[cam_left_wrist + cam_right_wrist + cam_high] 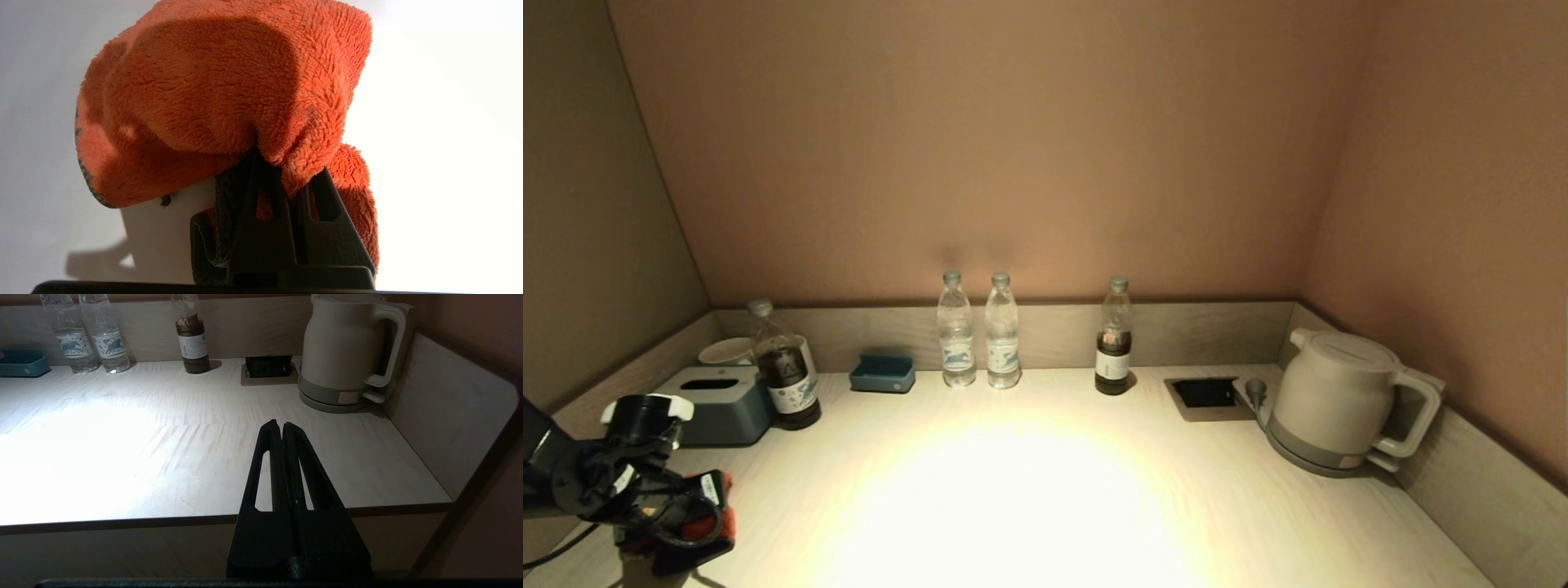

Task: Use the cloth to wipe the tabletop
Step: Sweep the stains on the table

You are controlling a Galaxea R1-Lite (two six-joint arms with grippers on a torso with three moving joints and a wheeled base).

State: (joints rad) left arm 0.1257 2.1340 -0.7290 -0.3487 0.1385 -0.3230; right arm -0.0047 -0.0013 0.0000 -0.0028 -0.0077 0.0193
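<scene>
Fuzzy orange cloth bunches in the left pincer above pale wood-grain tabletop; right pincer pressed together.

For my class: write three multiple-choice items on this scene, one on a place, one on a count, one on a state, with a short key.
1. Where does the kettle stand on the tabletop?
A. far right corner
B. far left corner
C. near edge, middle

2. How many bottles stand along the back?
A. two
B. four
C. six

3. What is the left gripper doing?
A. open, empty
B. shut on the cloth
C. shut on a bottle

Key: 1 A, it sits beside the right rim; 2 B, four capped bottles show in the head view; 3 B, orange fabric is pinched between its fingers.
</scene>
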